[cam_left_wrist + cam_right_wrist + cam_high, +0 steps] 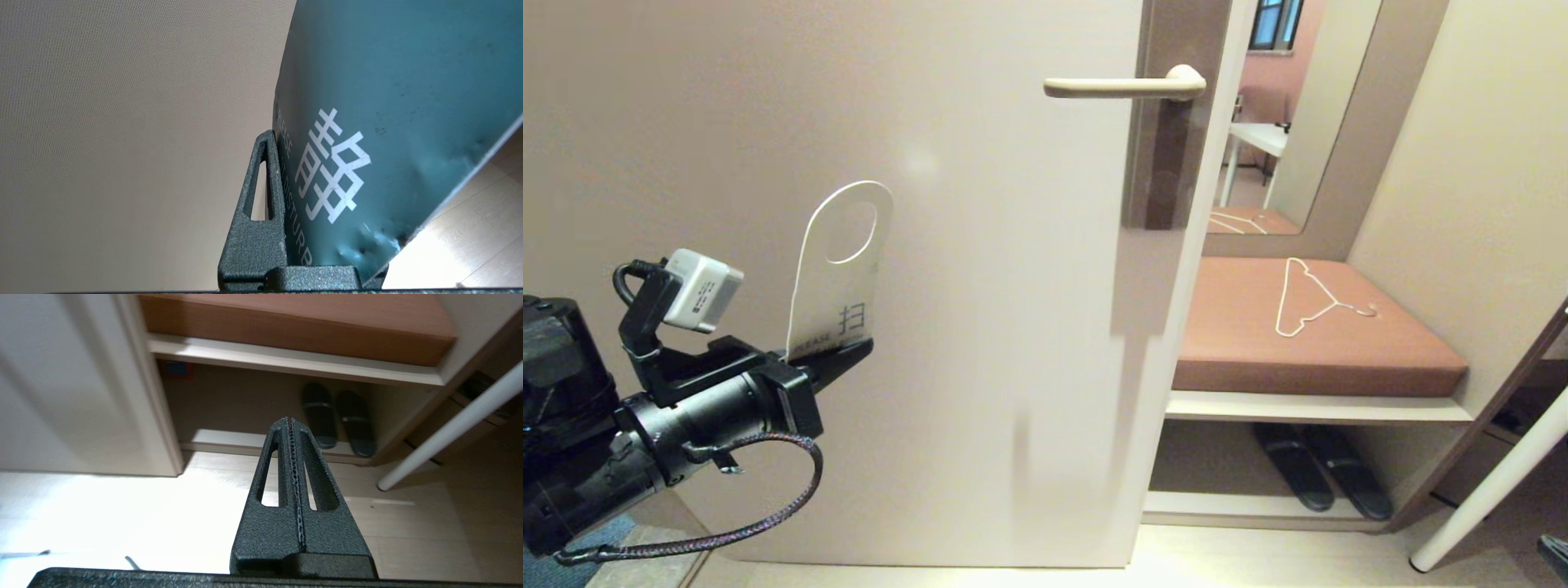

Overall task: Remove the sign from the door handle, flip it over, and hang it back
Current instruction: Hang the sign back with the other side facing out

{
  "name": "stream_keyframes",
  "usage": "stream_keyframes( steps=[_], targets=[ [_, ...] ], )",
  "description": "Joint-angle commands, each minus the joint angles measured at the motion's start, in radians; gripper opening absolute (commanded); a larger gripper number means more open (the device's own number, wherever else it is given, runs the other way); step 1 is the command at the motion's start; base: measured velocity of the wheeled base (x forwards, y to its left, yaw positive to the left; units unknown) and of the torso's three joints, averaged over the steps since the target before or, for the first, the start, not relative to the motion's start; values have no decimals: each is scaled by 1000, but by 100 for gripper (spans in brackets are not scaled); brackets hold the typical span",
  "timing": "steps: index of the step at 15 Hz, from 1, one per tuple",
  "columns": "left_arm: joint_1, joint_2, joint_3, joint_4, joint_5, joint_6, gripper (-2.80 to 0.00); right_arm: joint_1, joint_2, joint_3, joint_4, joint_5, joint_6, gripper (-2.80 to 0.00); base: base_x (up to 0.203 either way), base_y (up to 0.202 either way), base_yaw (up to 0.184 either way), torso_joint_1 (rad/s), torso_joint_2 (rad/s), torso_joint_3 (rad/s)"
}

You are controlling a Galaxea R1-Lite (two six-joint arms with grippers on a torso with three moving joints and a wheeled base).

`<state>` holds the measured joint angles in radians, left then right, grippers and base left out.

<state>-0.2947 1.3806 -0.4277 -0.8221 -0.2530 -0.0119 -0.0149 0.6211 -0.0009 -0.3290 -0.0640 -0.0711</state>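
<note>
My left gripper (837,357) is shut on the lower end of the sign (841,269) and holds it upright in front of the door, well down and to the left of the door handle (1123,86). The sign's white side with its oval hole at the top faces the head view. In the left wrist view its blue "DO NOT DISTURB" side (388,122) fills much of the right half beside one dark finger (257,228). The handle is bare. My right gripper (289,421) is shut and empty, low over the floor, out of the head view.
The beige door (980,327) fills the left and middle. To its right is an open closet with a brown cushioned bench (1307,343) carrying a thin white wire hanger (1307,298), dark slippers (1323,478) on the shelf below, and a white pole (1494,482).
</note>
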Motion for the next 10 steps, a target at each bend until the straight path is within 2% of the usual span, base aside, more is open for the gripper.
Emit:
stream_keyframes(
  steps=[1,4,10],
  targets=[
    [2,6,0,-5,0,0,-280,-1,-183,1,87,27,-1,-280,0,0,0,0,0,0],
    [5,3,-3,-6,32,1,-280,4,-316,1,272,89,4,-280,0,0,0,0,0,0],
    [5,19,-96,-4,96,3,-280,9,-435,-7,357,87,1,-280,0,0,0,0,0,0]
  ],
)
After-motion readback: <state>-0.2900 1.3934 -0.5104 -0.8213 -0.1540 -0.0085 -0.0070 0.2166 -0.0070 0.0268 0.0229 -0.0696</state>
